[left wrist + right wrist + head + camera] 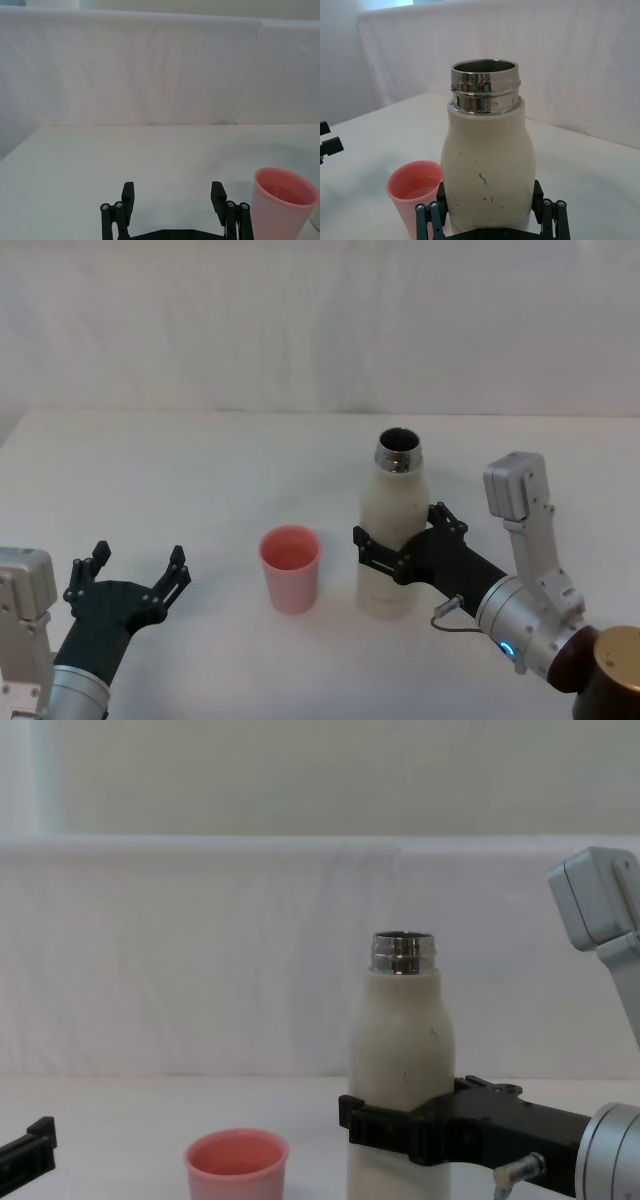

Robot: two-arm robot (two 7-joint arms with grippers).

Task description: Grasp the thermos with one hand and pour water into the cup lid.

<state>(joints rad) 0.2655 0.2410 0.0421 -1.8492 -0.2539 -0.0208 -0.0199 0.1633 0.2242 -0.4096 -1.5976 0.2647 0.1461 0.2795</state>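
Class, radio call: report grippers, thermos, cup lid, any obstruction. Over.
Right gripper around thermos, thermos upright on table. Left gripper open, idle left of the cup lid. Cup lid beside thermos, nothing between.

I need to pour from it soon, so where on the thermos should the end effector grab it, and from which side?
Grip the thermos around its lower, straight-walled body, from the robot's right, as the right end effector does now. It stands upright, and the pink cup lid occupies its left side.

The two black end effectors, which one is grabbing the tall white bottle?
The right end effector: its fingers wrap the thermos. The left end effector sits open and empty, on the pink cup lid's other side.
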